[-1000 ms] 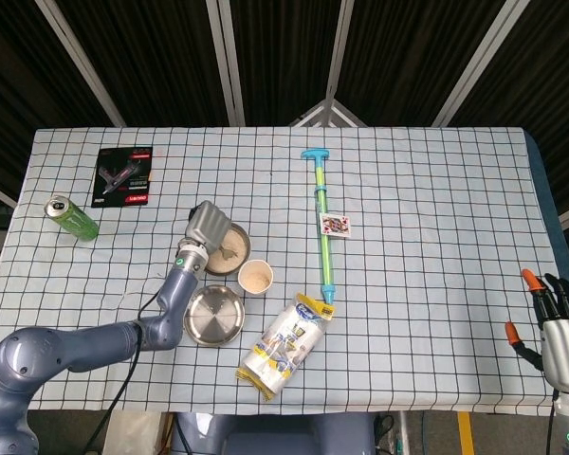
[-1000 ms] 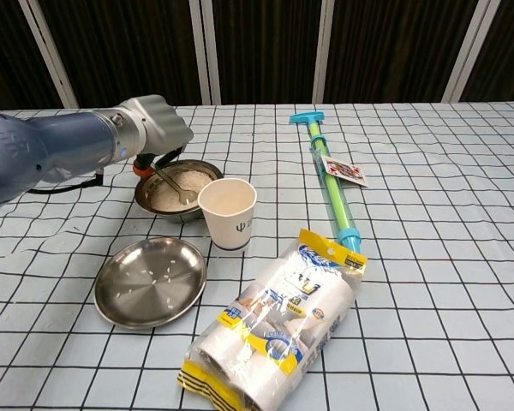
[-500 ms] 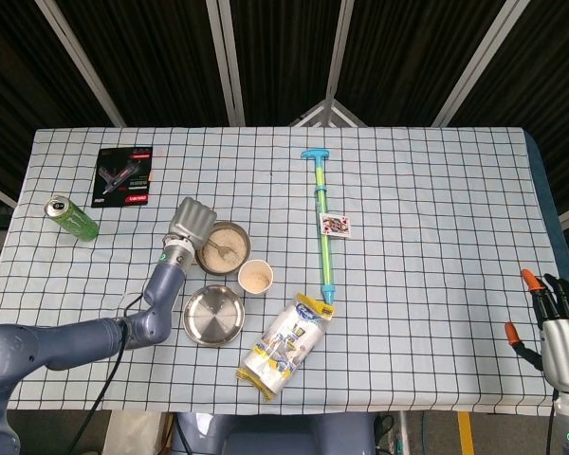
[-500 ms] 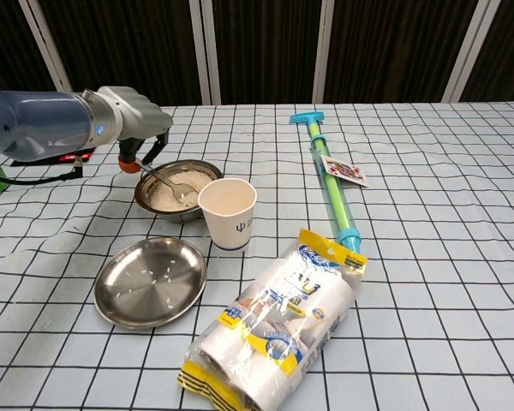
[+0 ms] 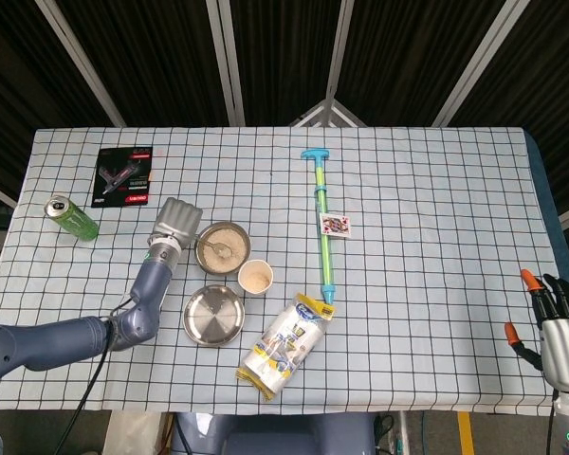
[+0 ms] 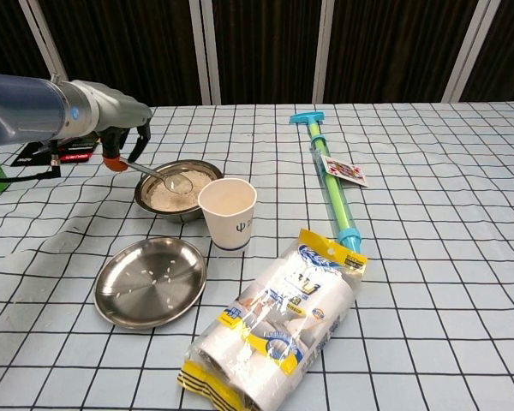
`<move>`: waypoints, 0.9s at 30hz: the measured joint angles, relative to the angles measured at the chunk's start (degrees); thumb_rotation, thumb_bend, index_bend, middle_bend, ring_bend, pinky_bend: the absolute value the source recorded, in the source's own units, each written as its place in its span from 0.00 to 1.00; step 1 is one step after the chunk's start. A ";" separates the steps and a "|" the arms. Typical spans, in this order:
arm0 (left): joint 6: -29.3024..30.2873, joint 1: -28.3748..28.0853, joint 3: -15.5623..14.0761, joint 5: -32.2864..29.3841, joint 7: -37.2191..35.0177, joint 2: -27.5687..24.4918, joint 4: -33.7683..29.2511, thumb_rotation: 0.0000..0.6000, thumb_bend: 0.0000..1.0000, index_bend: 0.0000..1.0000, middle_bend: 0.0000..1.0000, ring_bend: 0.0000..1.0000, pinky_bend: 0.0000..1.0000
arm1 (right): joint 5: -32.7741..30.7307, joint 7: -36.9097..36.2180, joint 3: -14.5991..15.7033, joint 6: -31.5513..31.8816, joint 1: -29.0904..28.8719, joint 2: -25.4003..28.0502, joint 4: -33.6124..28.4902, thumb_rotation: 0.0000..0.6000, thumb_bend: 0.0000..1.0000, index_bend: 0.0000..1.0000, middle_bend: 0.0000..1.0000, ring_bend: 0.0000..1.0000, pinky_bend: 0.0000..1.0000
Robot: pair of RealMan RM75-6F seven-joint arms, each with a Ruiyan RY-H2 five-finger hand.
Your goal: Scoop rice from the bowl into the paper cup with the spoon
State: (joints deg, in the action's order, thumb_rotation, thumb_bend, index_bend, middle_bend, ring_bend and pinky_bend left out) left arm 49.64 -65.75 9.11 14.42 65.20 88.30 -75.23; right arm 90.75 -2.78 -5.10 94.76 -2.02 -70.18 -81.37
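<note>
left of centre in the frame, the left hand pinches the thin spoon by its handle end, its scoop resting in the rice bowl just beside the paper cup. the cup looks light and tippable. the right hand idles at lower right, fingers apart.

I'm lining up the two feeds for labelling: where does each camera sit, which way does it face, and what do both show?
Head view: high above the near table edge, looking steeply down on the whole checked tablecloth; the left hand with its grey arm shows, and the right hand at the lower right corner.
Chest view: low at the near edge, facing forward across the table; only the left hand shows, holding the metal spoon.
Shared: steel bowl of rice, white paper cup, empty steel plate.
</note>
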 measured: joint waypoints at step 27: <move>1.43 -0.77 -0.97 -0.07 -4.89 -6.67 -7.87 1.00 0.63 0.54 1.00 1.00 1.00 | -0.21 0.29 0.07 -0.44 -0.01 0.25 -0.42 1.00 0.38 0.07 0.22 0.13 0.14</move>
State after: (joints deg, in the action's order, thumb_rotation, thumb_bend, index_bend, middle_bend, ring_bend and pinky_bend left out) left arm 51.07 -66.51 8.14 14.35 60.31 81.63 -83.10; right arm 90.54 -2.49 -5.03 94.32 -2.03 -69.93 -81.80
